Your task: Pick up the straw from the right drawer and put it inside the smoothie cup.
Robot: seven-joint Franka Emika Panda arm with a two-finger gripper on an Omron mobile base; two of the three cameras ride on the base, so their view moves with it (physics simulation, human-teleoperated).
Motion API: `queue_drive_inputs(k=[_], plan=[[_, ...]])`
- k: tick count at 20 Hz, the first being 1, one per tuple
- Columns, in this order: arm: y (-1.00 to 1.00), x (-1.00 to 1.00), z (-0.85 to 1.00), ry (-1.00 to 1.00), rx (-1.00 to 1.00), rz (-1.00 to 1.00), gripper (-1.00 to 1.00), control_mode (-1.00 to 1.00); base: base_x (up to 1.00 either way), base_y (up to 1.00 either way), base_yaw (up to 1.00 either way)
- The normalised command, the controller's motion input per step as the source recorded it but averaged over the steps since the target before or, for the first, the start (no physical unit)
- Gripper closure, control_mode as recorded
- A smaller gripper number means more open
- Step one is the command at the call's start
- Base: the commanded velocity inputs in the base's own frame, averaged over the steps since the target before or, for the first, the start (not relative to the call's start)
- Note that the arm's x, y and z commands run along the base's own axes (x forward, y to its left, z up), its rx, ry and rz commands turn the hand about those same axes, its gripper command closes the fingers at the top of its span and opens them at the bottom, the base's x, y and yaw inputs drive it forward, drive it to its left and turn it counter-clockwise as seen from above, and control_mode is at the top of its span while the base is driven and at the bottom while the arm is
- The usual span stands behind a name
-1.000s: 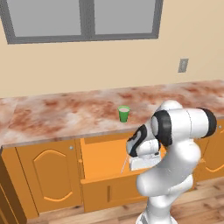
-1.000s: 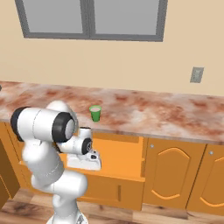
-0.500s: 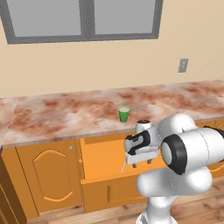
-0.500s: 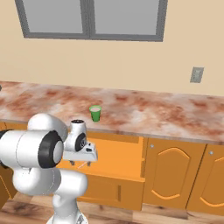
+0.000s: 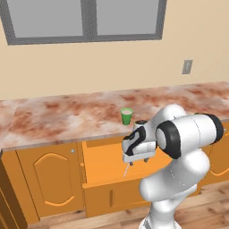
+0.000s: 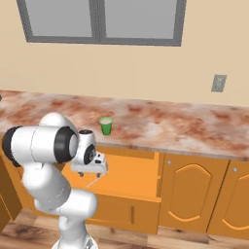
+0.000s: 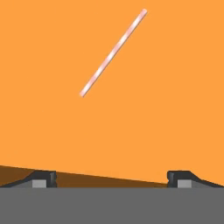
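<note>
The right drawer stands pulled out below the counter, its flat orange inside bare. On that floor lies the straw, thin and whitish, running diagonally in the hand view and well ahead of my fingertips. From the base views the straw pokes out just beneath my hand. My gripper hangs over the drawer, pointing down, open and holding nothing. The smoothie cup, green with a pale top, stands upright on the counter behind the drawer, also at the counter's front in the right base view.
The marble counter runs along the wall under a window. Closed orange cabinet doors flank the drawer on both sides. A wall socket sits at the right. Wood floor lies below.
The arm's elbow and upper links have swung while the hand stayed over the open drawer, shifting slightly left. The jaws remain wide open; straw and cup have not moved.
</note>
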Motion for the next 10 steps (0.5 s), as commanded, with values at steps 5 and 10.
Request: queue_drive_inputs(k=[5,10], plan=[[0.00,0.44,0.00,0.00,0.00,-0.05,-1.00,-1.00,0.00,0.00,0.00],[0.00,0.08,-0.18,-0.06,0.00,-0.06,-1.00,-1.00,0.00,0.00,0.00]])
